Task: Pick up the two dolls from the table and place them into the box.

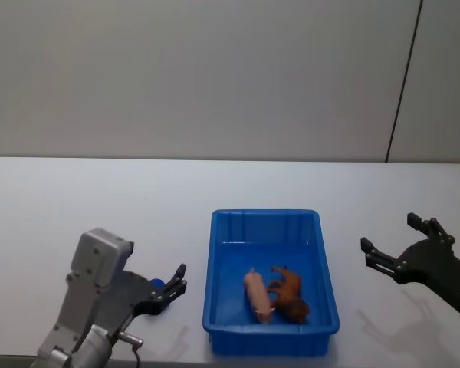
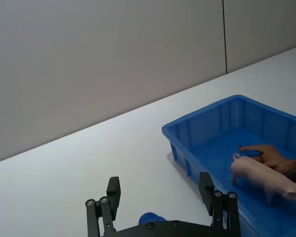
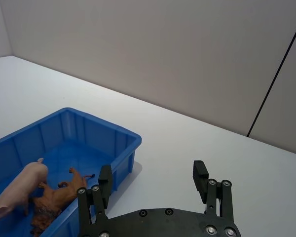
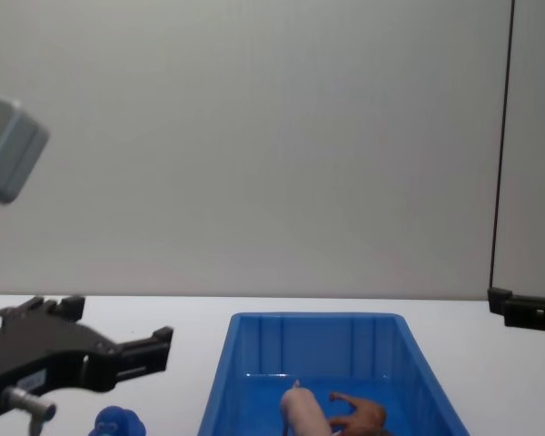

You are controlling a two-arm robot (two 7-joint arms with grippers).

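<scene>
Table (image 1: 100,192), white and wide, seen from above. At the left, the left gripper (image 1: 176,282) hangs low with jaws wide, holding nothing; a blue knobbly figure (image 4: 116,423) sits on the table just beneath it. In the middle, the blue box (image 1: 215,253) holds a pink pig (image 1: 257,296) and a brown animal (image 1: 290,294), lying side by side and touching. At the right, the right gripper (image 1: 391,244) hovers with jaws wide, empty. Risk, as a judgement: a descending left finger could nudge the blue figure away or clip the box wall
</scene>
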